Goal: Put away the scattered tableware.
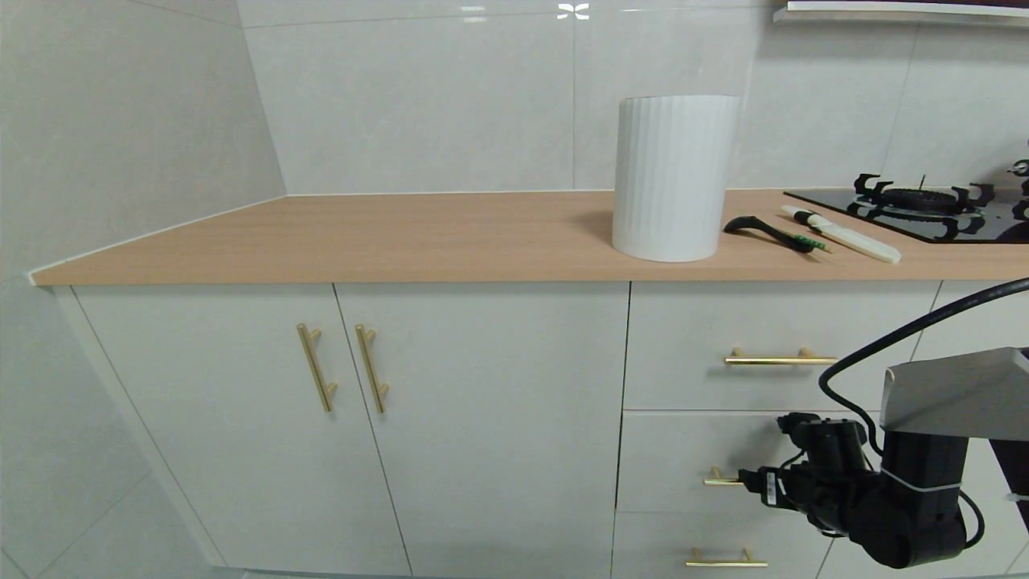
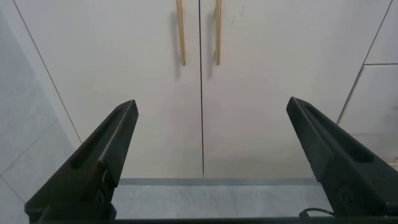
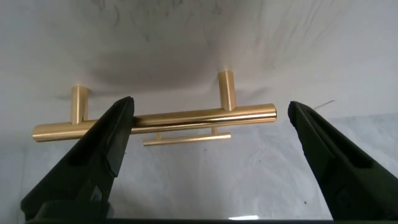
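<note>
The left gripper (image 2: 211, 104) is held wide open with nothing between its jaws, faced by double cabinet doors (image 2: 261, 93) whose brass handles are only partly seen. On the countertop (image 1: 362, 237) a white ribbed container (image 1: 674, 177) is stood, and at its three o'clock a black-handled utensil (image 1: 768, 230) and a pale one (image 1: 840, 234) are laid close together, their kind hard to tell, with a hob (image 1: 916, 211) cropped beyond. At five o'clock the right gripper (image 3: 211, 106) is spread wide before a brass drawer handle (image 3: 180, 118), ungripped and partly hidden behind a finger

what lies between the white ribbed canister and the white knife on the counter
A black-handled utensil lies between them on the wooden counter, as the head view shows.
</note>
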